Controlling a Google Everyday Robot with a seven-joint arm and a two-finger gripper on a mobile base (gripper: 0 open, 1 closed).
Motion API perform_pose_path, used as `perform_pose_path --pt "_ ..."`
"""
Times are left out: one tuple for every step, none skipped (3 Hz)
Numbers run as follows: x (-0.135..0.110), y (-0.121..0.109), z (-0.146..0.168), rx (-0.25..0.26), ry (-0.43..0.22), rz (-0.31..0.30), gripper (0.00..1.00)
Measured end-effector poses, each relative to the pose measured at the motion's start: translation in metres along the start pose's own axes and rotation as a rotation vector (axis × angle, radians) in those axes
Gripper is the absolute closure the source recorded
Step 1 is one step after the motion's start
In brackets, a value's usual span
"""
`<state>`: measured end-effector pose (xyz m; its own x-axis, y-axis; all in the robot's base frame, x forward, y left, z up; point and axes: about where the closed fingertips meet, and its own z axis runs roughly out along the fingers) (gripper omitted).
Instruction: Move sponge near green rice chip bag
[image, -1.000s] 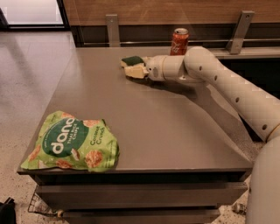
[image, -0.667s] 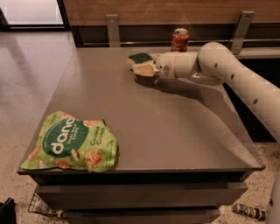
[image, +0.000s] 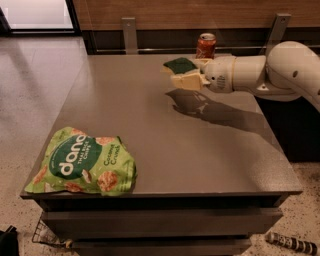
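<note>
The sponge is clamped in my tool, held above the far side of the surface, casting a shadow below. A red can stands just behind. The green rice chip bag lies well apart, at the near left corner.

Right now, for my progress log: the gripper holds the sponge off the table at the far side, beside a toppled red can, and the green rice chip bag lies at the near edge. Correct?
The camera view shows the red can upright, not toppled. Otherwise yes: the gripper holds the sponge off the table beside it, and the green rice chip bag lies at the near edge.
</note>
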<state>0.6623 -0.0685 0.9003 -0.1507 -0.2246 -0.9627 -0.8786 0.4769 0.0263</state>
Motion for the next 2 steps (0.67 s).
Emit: perform_pose_path --pt "-0.002 0.051 -0.043 -0.042 0.015 -0.038 1.00" --pt "-0.002 0.108 -0.065 -0.092 0.007 -0.070 1.00"
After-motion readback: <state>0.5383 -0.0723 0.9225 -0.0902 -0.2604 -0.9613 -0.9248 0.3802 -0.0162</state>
